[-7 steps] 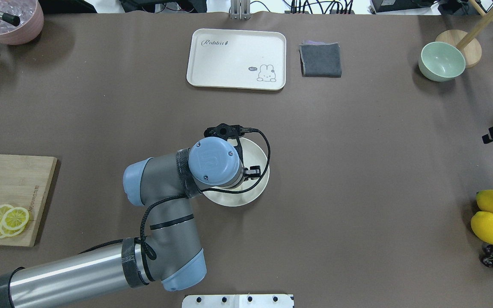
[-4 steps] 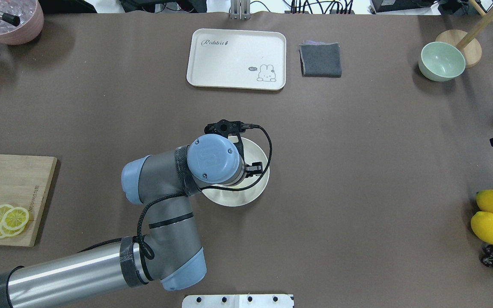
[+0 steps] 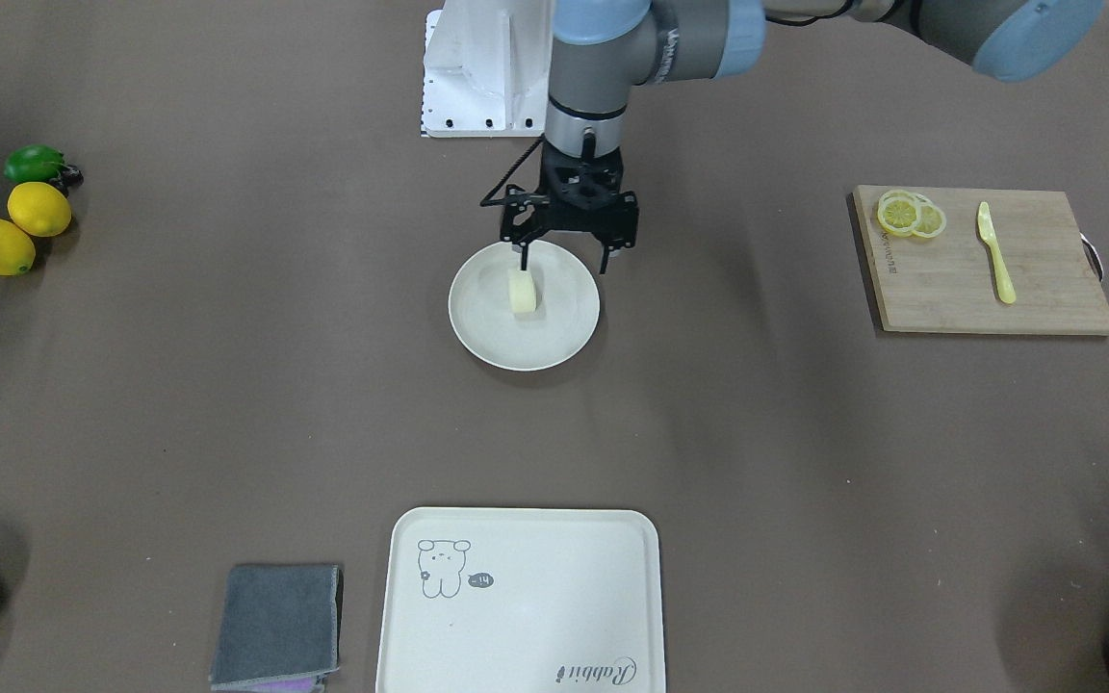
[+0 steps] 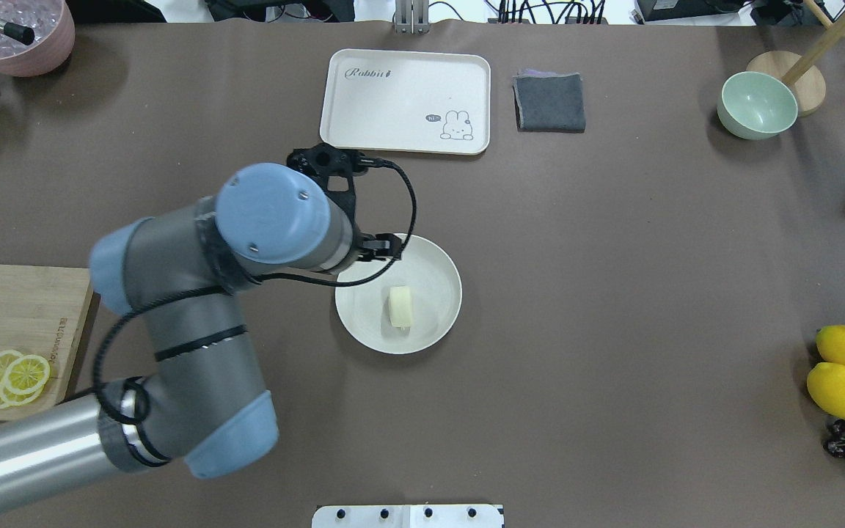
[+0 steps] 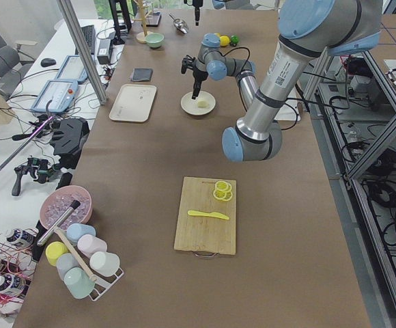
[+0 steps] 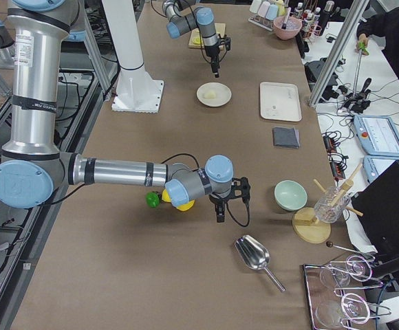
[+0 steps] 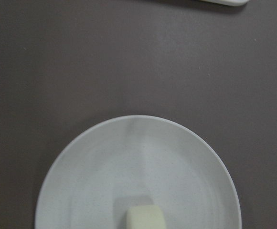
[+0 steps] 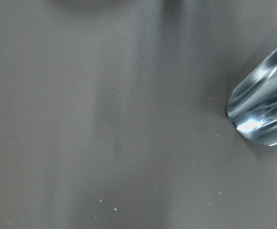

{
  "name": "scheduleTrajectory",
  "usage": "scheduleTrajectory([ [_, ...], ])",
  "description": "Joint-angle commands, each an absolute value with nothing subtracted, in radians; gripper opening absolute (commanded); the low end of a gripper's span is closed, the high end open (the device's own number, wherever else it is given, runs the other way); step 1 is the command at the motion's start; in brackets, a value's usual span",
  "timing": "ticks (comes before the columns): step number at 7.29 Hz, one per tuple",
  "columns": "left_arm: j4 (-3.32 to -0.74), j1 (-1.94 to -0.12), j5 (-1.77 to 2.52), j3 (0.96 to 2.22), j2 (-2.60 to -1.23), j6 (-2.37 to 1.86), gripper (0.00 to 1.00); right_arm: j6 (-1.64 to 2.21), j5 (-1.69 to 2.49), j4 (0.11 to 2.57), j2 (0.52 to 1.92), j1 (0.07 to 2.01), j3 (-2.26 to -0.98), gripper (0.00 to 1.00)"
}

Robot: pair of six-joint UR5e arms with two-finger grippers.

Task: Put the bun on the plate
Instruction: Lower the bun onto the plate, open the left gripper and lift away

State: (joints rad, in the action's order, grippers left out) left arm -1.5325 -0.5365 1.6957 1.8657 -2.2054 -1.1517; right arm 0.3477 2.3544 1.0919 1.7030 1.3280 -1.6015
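One bun (image 4: 400, 306) rested near the middle of the plate (image 4: 443, 323), which sat about mid-table, well in from every edge. One left gripper (image 3: 564, 258) hung above the plate, fingers spread apart, holding nothing and clear of the bun. One right gripper (image 6: 220, 212) stood low near the table's right end beside a metal scoop (image 6: 253, 254); whether it was open or closed could not be told.
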Motion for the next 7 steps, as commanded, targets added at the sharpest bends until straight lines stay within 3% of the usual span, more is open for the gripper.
scheduleTrajectory([
  [1, -1.491, -0.786, 1.945, 2.005, -1.977, -0.844, 0.98, 0.269, 2.355, 1.094, 1.732, 1.387, -1.598, 0.99],
  [4, -1.559, -1.149, 2.292, 1.97, -1.673, -0.293, 0.98, 0.189, 2.339, 1.124, 1.746, 1.428, -1.597, 0.99],
  [7, -1.556, -1.385, 2.388, 1.803, -1.646, -0.12, 0.98, 0.184, 2.342, 1.124, 1.746, 1.437, -1.6, 0.99],
])
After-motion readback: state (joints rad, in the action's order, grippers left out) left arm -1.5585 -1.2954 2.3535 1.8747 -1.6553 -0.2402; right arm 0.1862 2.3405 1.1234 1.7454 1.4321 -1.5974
